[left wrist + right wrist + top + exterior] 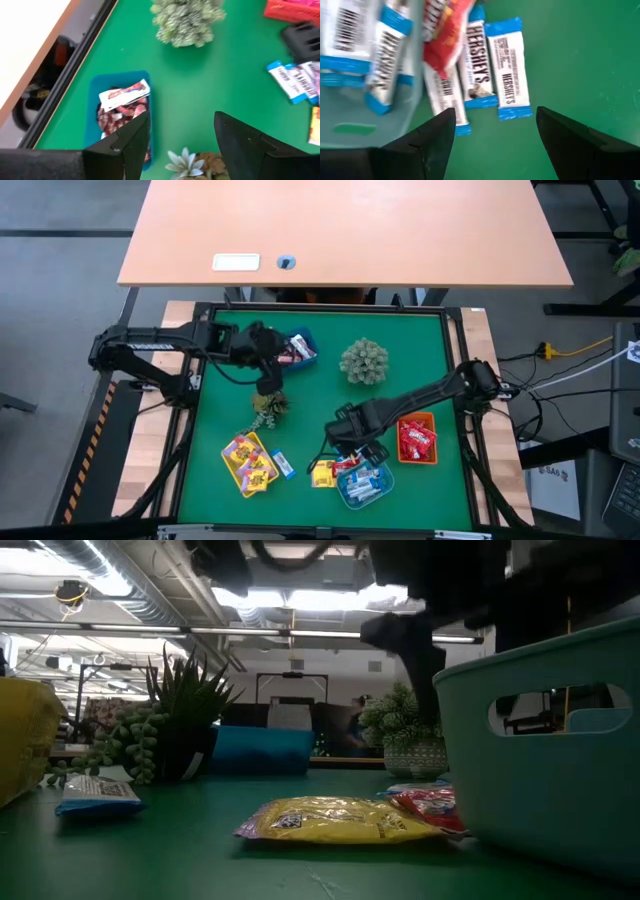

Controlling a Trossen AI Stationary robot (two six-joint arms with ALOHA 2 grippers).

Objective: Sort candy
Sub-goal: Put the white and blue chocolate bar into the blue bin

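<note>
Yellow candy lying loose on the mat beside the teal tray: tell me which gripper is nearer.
Right. The right gripper hovers near the yellow candy; the left gripper is across the mat by the blue tray.

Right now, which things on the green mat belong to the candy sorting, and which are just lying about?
Part of the job:
- loose blue-and-white wrapped candy bars
- loose yellow wrapped candy
- red wrapped candy
- yellow, orange, blue, teal plastic trays

Just lying about:
- pale spiky plant
- small plant beside left gripper

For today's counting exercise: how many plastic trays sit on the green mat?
4: blue tray at the far left, yellow tray near left, orange tray at the right, teal tray at the near edge. None appears hidden.
</note>
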